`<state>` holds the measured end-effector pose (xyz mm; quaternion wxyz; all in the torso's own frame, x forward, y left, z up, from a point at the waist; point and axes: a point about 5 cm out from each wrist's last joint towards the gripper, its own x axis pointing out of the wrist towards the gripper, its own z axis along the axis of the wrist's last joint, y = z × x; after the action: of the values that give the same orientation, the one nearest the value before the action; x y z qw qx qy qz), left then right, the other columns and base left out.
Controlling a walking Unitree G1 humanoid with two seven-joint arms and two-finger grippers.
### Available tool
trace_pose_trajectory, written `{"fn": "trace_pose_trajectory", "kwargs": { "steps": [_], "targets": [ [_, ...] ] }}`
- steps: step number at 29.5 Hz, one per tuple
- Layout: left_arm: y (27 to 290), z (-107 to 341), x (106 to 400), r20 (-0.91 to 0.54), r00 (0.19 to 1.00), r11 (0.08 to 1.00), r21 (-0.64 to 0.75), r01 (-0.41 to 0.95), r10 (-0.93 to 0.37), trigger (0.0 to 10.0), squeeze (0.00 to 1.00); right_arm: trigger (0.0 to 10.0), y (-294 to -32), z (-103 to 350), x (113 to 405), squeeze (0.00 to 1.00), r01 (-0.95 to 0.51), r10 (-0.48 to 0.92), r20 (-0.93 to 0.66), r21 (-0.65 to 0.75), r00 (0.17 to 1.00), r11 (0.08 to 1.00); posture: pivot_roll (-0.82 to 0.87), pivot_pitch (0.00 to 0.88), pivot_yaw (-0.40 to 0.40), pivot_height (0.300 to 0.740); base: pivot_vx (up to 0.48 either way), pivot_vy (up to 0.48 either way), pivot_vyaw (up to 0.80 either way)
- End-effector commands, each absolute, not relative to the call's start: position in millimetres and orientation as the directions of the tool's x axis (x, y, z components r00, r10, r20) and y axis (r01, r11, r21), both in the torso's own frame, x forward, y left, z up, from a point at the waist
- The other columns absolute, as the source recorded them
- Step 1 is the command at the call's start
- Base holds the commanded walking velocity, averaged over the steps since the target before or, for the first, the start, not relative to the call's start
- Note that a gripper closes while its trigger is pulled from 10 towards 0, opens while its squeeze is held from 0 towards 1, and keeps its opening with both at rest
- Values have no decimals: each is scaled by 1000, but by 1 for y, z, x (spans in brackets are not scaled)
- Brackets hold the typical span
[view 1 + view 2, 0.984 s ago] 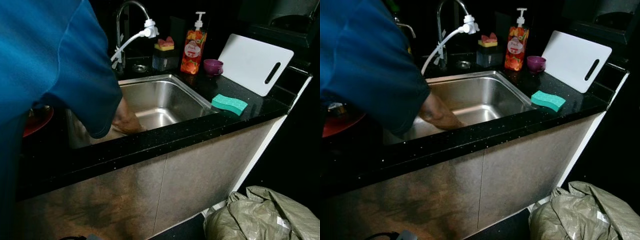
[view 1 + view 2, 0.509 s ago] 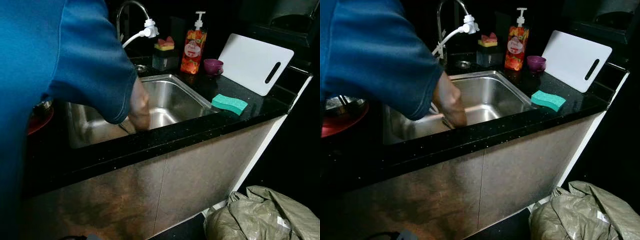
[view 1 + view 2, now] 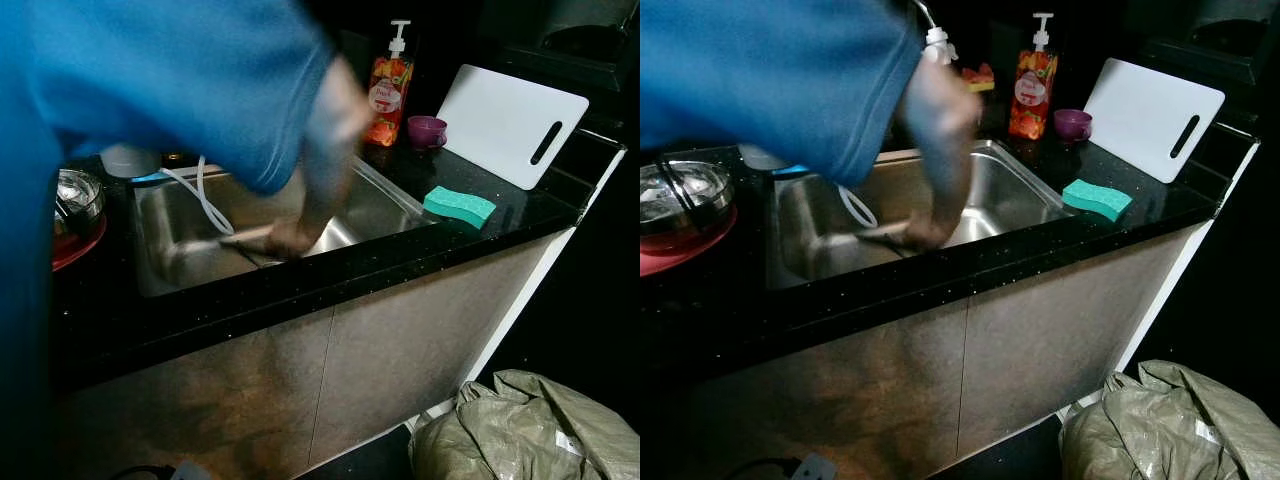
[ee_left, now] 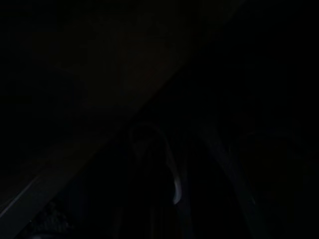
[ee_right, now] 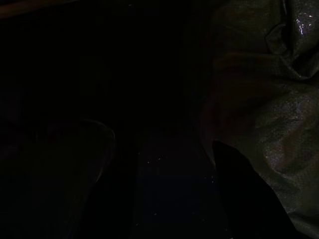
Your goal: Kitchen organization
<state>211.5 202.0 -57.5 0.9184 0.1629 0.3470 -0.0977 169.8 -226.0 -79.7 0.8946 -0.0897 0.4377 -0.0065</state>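
Left eye view: a person in a blue sleeve (image 3: 170,90) leans over the steel sink (image 3: 165,235) set in a black counter (image 3: 300,290). The person's hand (image 3: 285,238), blurred, is down inside the basin at its near wall and seems to hold a thin pale utensil (image 3: 235,238) that lies across the basin floor; what it is cannot be told. A white hose (image 3: 200,195) loops down into the basin beside it. Left of the sink a metal bowl (image 3: 75,195) sits on a red plate (image 3: 85,248). Behind the sink stands an orange soap dispenser (image 3: 385,95), with a small purple cup (image 3: 427,131) just beside it and a white cutting board (image 3: 510,125) leaning further right. A green sponge (image 3: 459,207) lies on the counter between the sink and the board. On the floor below is a crumpled grey-green bag (image 3: 520,430).

Right eye view: the same scene, with the white faucet head (image 3: 937,42) showing above the blurred forearm, and a holder with a yellow and pink sponge (image 3: 978,78) behind it.

Left wrist view: nearly black. Faint pale slanting edges can be made out, nothing more; whether the left gripper's fingers are apart or together cannot be told.

Right wrist view: very dark. One black finger (image 5: 244,191) of the right gripper shows against the crumpled bag (image 5: 269,99), which lies just beyond and beside it. The other finger is lost in shadow, so how far they stand apart cannot be told
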Motion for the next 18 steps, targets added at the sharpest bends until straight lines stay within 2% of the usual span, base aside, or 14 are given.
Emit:
{"fn": "trace_pose_trajectory", "kwargs": {
  "steps": [1, 18],
  "targets": [
    [202, -62, 206, -693, 718, 923, 231, 307, -66, 10000, 0, 10000, -228, -81, 166, 0, -66, -94, -790, -168, 606, 984, 24, 153, -52, 740, 0, 0, 0],
    [199, -63, 206, -695, 716, 922, 230, 310, -67, 10000, 0, 10000, -229, -84, 160, 0, -85, -92, -807, -174, 583, 981, 23, 139, -66, 740, 0, 0, 0]
  ]
}}
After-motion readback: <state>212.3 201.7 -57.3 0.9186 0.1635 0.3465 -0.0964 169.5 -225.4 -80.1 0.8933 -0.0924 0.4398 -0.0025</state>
